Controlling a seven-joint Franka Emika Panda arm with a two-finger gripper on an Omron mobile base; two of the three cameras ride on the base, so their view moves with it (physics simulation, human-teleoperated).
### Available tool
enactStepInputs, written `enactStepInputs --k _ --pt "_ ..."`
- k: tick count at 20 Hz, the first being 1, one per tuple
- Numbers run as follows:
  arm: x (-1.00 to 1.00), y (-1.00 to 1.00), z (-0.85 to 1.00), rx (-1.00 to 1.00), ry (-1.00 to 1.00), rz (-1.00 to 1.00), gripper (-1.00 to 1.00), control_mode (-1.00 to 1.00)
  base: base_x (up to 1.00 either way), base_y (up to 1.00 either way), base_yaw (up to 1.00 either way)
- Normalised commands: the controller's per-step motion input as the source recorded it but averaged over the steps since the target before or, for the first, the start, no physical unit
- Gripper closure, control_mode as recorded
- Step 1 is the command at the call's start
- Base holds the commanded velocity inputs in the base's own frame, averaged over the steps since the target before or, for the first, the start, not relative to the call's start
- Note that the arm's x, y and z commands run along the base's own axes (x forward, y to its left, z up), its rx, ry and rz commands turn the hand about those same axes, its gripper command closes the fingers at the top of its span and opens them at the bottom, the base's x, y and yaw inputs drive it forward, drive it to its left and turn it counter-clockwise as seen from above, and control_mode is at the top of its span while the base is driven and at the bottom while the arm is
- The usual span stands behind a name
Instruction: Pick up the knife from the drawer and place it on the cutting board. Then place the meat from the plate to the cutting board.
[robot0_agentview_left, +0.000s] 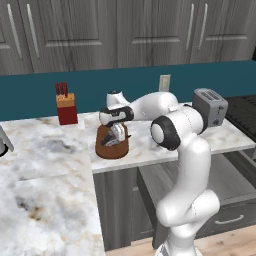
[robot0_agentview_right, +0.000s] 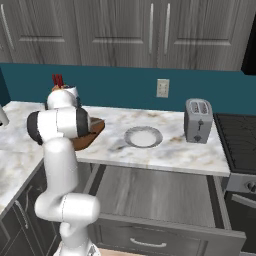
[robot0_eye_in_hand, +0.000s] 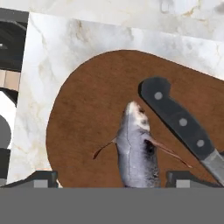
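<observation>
Claw (robot0_eye_in_hand: 111, 177) wide open at frame bottom, holding nothing, over small grey fish-shaped meat (robot0_eye_in_hand: 136, 151) beside dark-handled knife (robot0_eye_in_hand: 181, 124) on brown wooden cutting board (robot0_eye_in_hand: 87, 113).

Knife (robot0_eye_in_hand: 183, 122) and meat (robot0_eye_in_hand: 138, 148) crowd the cutting board (robot0_eye_in_hand: 87, 127); its near part lies free.

I'm watching both base cameras looking forward and down, sharing the tabletop (robot0_agentview_left: 50, 150); my hand camera is hovering close above the cutting board (robot0_eye_in_hand: 96, 109), just beyond the jaws.
</observation>
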Motion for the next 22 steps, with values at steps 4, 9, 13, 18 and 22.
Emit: enactStepInputs --k 4,9,13,18,22 --pt "-0.57 0.00 0.31 0.00 -0.03 0.00 -1.00 -1.00 0.00 0.00 0.00" --pt "-0.67 -0.08 0.17 0.00 -0.02 0.00 -1.00 -1.00 0.00 0.00 0.00" --pt "-0.73 -0.13 0.15 0.00 -0.03 0.00 -1.00 -1.00 0.00 0.00 0.00" --pt "-0.78 -0.17 0.17 0.00 -0.06 -0.01 -1.00 -1.00 0.00 0.00 0.00" --pt "-0.78 -0.12 0.26 0.00 -0.07 -0.03 -1.00 -1.00 0.00 0.00 0.00"
